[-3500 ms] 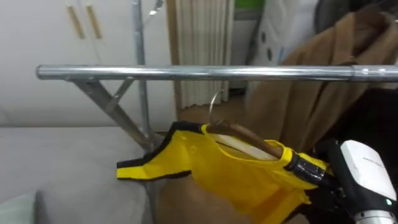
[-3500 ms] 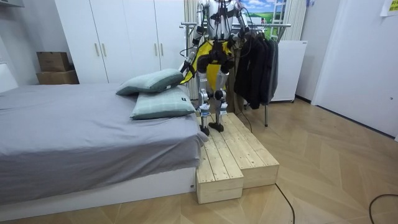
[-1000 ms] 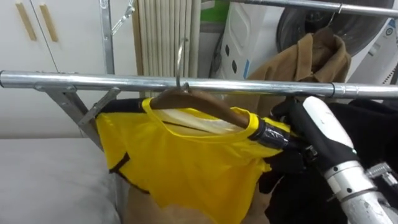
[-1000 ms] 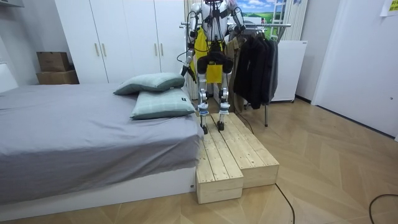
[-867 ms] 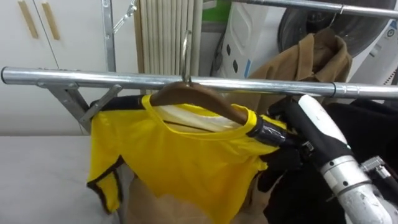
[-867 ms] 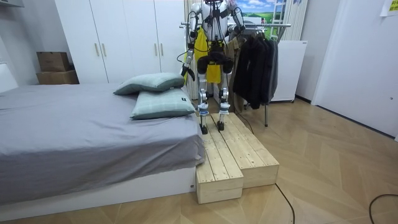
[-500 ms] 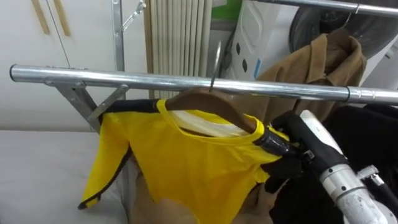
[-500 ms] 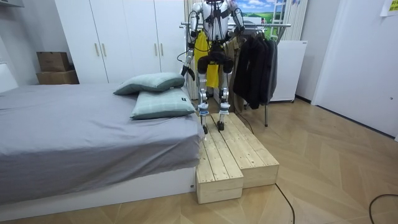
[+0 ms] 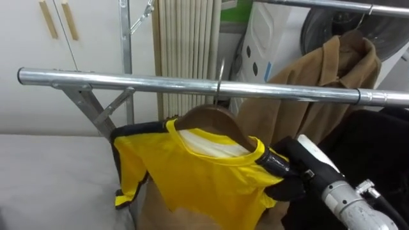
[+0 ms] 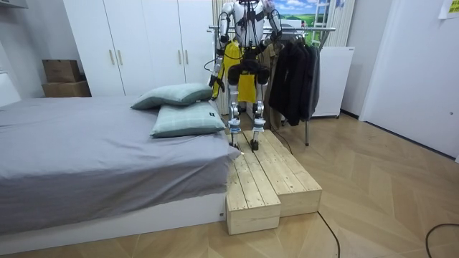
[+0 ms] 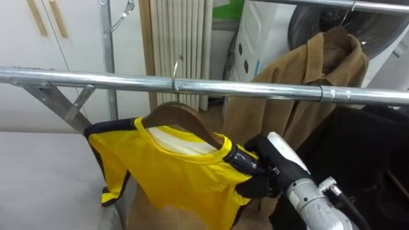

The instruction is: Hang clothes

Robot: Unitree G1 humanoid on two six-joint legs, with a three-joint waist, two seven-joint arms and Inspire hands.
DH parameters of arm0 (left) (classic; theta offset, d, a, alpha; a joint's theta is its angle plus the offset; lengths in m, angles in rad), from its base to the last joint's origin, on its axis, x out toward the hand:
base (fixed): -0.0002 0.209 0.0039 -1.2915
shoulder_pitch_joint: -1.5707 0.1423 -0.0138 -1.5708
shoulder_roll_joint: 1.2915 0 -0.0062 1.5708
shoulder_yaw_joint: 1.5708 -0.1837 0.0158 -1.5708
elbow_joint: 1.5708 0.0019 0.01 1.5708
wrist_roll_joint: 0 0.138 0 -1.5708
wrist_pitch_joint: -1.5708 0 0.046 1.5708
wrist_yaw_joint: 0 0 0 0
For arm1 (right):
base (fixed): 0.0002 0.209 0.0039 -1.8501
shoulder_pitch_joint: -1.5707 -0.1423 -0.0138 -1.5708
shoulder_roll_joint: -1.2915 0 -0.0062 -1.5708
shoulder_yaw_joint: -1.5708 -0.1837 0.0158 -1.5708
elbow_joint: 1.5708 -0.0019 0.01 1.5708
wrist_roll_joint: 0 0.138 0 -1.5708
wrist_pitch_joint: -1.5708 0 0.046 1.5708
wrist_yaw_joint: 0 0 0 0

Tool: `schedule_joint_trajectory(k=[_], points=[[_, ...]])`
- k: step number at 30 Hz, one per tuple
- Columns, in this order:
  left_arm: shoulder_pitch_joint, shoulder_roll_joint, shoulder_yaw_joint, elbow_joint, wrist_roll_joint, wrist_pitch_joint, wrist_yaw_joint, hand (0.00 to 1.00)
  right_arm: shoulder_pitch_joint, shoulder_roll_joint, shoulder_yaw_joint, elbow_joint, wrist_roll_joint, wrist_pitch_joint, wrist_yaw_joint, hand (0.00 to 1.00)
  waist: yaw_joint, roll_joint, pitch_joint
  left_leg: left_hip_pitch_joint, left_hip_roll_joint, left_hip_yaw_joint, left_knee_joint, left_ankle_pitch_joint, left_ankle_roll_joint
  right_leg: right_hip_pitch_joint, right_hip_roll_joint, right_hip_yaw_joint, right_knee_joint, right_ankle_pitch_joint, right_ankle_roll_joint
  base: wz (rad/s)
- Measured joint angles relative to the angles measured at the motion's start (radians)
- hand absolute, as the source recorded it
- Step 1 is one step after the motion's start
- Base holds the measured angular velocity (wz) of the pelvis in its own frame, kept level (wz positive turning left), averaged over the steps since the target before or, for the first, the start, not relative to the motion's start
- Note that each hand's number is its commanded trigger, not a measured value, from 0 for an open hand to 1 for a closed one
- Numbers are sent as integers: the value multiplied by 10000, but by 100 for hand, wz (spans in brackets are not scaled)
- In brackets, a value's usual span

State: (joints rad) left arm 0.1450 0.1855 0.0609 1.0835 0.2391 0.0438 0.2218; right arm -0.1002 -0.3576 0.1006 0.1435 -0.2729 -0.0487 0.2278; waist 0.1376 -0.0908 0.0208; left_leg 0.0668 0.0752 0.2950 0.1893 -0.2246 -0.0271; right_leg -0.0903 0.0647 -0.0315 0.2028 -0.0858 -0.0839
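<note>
Left eye: the wooden hanger [image 9: 211, 117] has its hook over the rail [image 9: 96, 80], and the yellow shirt [image 9: 198, 185] drapes on it just under the bar. My right hand [image 9: 289, 183] has its fingers curled round the hanger's right shoulder end, through the cloth. A brown coat [image 9: 319, 83] hangs behind.

Right eye: same grip. The hook crosses the rail but doesn't look seated yet.

Room: I'm standing on the wooden platform [image 10: 265, 179] at the rack, next to the bed [image 10: 93, 150]. My left hand [image 10: 214, 80] is low at my side, state unreadable.

Handling: the shirt is probably light, soft and slick, so it slides if the hanger tilts. Hold the stiff wood, not the fabric.
</note>
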Motion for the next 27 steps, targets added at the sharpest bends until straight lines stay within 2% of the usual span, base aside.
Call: schedule_joint_trajectory(k=[7, 9, 14, 15, 17, 22, 25, 27], points=[[15, -24, -6, -37, 1, 6, 8, 0, -2, 246, 2, 1129, 908, 100, 575, 100, 53, 15, -7, 131, -9, -152, 43, 0, 0, 209, -35, -112, -29, 4, -6, 6], [17, -35, -1, -36, 5, 5, -8, 0, -4, 321, 0, 1375, 908, 254, 645, 100, 56, 43, -26, 128, -25, -188, 38, -1, 1, 205, -41, -112, -29, 3, -5, 2], [41, -42, -55, -9, 54, 5, -210, 0, -2, 416, 4, 2290, 1391, 239, 806, 100, 79, 204, -90, 184, -48, -272, 38, 2, -1, 267, -47, -114, -25, 3, -5, 2], [49, -56, -52, -12, 43, 5, -211, 0, -1, 417, 6, 2427, 1517, 209, 803, 100, 78, 214, -95, 198, -47, -275, 40, 3, -1, 287, -47, -118, -12, 3, -5, 5], [113, -73, -67, -11, 26, 5, -210, 0, -29, 542, 152, 3310, 1808, -142, 709, 100, 67, 215, -107, 330, -43, -289, 12, 8, -10, 401, -39, -119, -31, -35, -10, 0], [116, -73, -52, -19, 30, -3, -180, 0, -41, 845, 162, 4073, 2325, -349, 689, 100, 32, 191, -126, 334, -56, -359, -11, 20, -28, 425, -70, -229, 2, -49, -6, 4], [155, -73, -43, -18, 28, -3, -169, 0, -48, 860, 162, 4602, 2718, -597, 662, 100, 20, 195, -117, 545, -66, -473, -81, 19, -28, 694, -70, -301, -124, -73, 7, 11], [163, -72, -39, -19, 28, -2, -152, 0, -48, 870, 161, 4767, 2841, -632, 580, 100, 16, 184, -118, 631, -70, -521, -133, 19, -28, 791, -77, -371, -169, -80, 10, 8]])
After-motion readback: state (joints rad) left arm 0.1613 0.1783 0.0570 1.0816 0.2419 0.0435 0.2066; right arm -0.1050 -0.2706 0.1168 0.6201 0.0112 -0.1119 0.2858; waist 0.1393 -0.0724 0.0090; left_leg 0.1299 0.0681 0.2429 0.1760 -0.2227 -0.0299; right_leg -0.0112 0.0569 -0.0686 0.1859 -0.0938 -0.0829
